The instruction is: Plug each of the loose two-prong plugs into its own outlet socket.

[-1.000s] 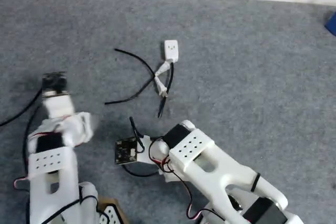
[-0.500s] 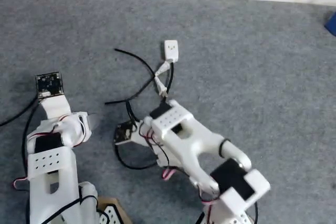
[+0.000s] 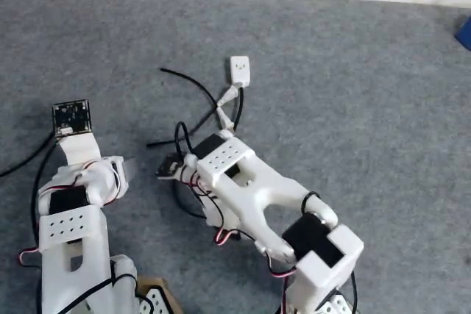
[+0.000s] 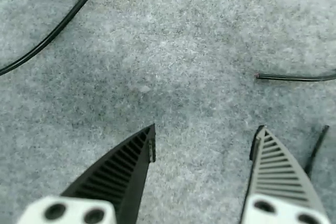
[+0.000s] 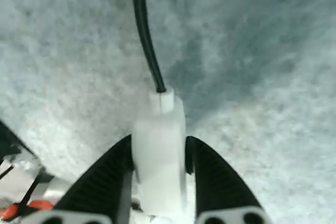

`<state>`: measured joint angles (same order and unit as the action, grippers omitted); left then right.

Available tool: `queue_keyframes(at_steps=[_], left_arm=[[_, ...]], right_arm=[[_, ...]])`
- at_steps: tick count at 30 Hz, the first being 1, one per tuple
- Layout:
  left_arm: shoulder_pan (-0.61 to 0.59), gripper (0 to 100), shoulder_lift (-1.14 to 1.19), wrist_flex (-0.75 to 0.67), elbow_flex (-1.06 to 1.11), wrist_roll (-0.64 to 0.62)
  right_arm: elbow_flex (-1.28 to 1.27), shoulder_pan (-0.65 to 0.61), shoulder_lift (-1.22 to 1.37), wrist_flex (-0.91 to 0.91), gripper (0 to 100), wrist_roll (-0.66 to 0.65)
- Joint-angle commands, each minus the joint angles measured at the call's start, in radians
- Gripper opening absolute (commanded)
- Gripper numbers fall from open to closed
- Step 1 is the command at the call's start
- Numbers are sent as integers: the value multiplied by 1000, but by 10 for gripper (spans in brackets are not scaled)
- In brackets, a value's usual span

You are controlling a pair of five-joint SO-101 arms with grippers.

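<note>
Outlet socket, white with a black cord (image 5: pixel 144 35) out its end, is clamped in our right gripper (image 5: pixel 158 141) over the grey table (image 5: pixel 273 51). From above we see that arm (image 3: pixel 250 185) mid-table, near the other white outlet socket (image 3: pixel 240 70). Our left gripper (image 4: pixel 206 128) is spread wide over the table, loose cables (image 4: pixel 47 38) nearby.

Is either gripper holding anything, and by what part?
The right gripper clamps a white outlet socket by the sides of its body, between its fingers. The left gripper is open, holding nothing.
</note>
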<state>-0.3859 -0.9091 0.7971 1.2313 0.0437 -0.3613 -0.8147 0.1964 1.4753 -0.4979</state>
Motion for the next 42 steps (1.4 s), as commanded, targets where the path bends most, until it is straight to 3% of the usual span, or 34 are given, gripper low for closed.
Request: queue_keyframes(at_steps=[1, 5, 12, 16, 20, 23, 25, 31, 36, 42], left_arm=[[-7, 298, -15, -17, -15, 11], [-5, 298, -15, -20, -8, 11], [-5, 298, -15, -20, -8, 11], [-42, 298, -15, -29, -16, 8], [-277, 298, -15, -123, -7, 2], [-397, 298, -13, -121, -7, 55], [-420, 298, -13, -121, -5, 117], [-401, 298, -15, -126, 45, 123], [-394, 298, -15, -126, 53, 124], [-369, 298, -15, -126, 71, 126]], right_arm=[[36, -21, 18, 25, 29, 26], [125, -30, 65, 44, 9, 132], [558, 4, 260, 194, 9, 359], [714, -102, 306, 182, 9, 341], [710, -255, 311, 76, 9, 325], [656, -292, 312, 38, 9, 308], [602, -294, 309, 38, 9, 301], [438, -314, 306, 12, 12, 215], [410, -317, 306, 16, 156, 204], [414, -280, 305, 8, 348, 89]])
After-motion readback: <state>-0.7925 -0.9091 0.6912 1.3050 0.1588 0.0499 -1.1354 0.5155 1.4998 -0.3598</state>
